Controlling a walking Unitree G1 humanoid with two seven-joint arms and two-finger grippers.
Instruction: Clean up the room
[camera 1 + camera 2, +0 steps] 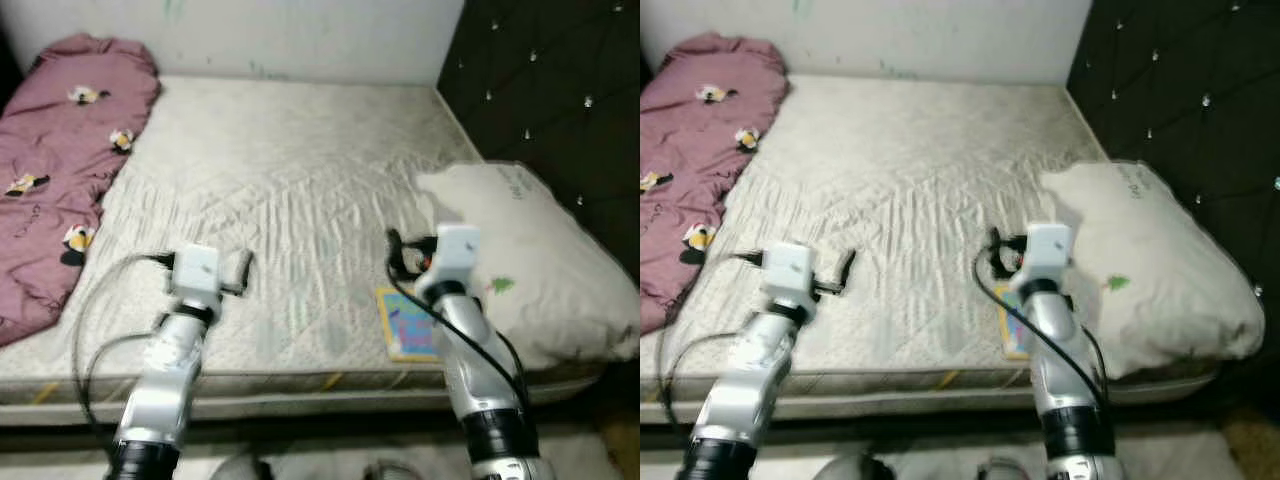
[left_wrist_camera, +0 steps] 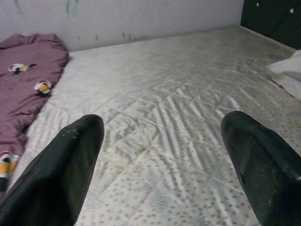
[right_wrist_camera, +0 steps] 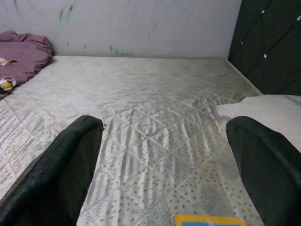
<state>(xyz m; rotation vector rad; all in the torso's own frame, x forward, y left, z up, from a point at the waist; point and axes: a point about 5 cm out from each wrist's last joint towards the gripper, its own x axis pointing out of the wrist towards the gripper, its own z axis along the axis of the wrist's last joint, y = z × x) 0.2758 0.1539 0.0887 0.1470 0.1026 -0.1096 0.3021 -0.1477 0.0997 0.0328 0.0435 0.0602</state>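
Standing: I face the bed [image 1: 300, 200] with both arms raised over its near edge.
Progress: early, by my judgement; nothing is in either claw and loose things lie on the mattress.
Done: I cannot tell that anything has been put away.
Left to do: the book [image 1: 408, 322], the blanket [image 1: 60, 160] and perhaps the pillow [image 1: 530, 260] look like what needs tidying.
Book: small and flat, yellow border, blue and pink cover, lying on the mattress at its near edge, just beside the pillow's near corner and partly hidden under my right arm. In the right wrist view its yellow edge [image 3: 209, 220] shows low between my fingers.
Blanket: maroon with small yellow, white and black figures, bunched in a long heap along the left side of the bed.
Pillow: white, plump, a small green mark on it, resting against the dark tufted headboard [image 1: 560, 90] on the right.
Mattress: pale quilted cover, wrinkled, bare across the middle.
Left claw [image 2: 160, 155]: spread wide, holding nothing, hovering over the bare mattress, well apart from the blanket.
Right claw [image 3: 164, 160]: spread wide, holding nothing, above the mattress with the book just under it.
Likely next: the book, since it lies nearest my right claw; a thin flat thing may be hard to pinch off soft quilting.
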